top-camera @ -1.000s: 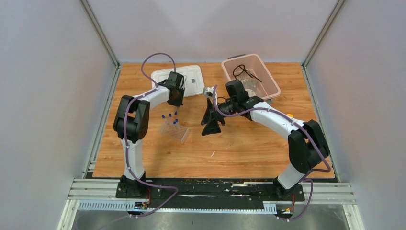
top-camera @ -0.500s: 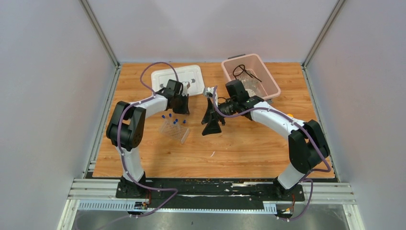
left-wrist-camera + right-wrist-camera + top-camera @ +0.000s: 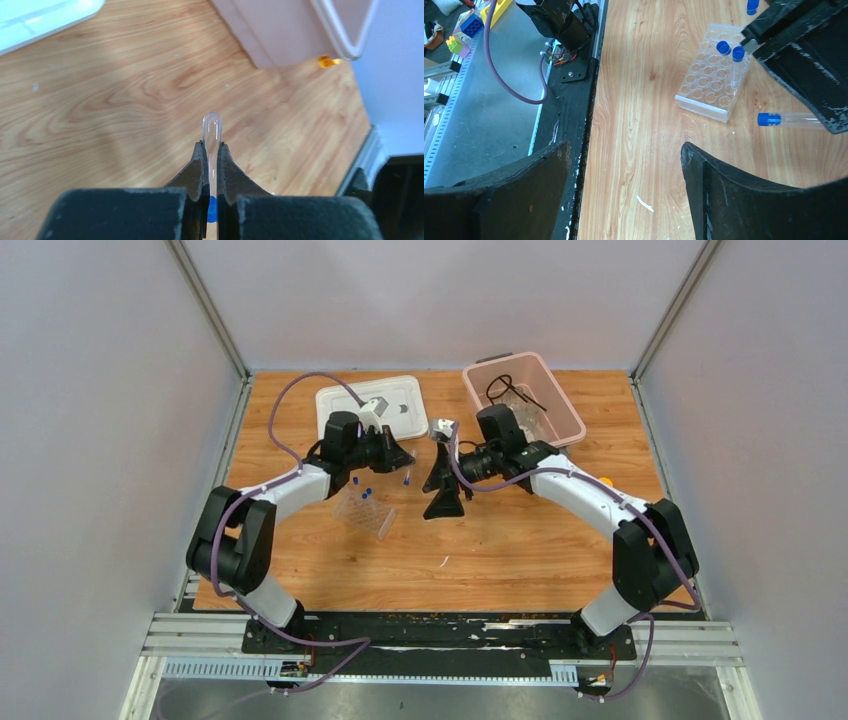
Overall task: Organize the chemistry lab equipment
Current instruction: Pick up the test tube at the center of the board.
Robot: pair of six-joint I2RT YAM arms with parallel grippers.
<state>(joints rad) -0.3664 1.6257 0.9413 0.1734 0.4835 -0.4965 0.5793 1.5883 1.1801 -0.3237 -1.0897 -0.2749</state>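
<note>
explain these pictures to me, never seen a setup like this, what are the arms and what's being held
These are two robot arms fixed at the edge of a wooden table. The wide picture looks down from above; the other two come from cameras on each wrist, so each shows its own fingers. The left gripper is shut on a clear blue-capped tube. The right gripper is open and empty. On the table lie a clear tube rack, a white lid and a pink bin.

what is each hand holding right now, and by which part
The left hand pinches a blue-capped tube by its clear body, between cap and rounded tip. The right hand is open and holds nothing.
</note>
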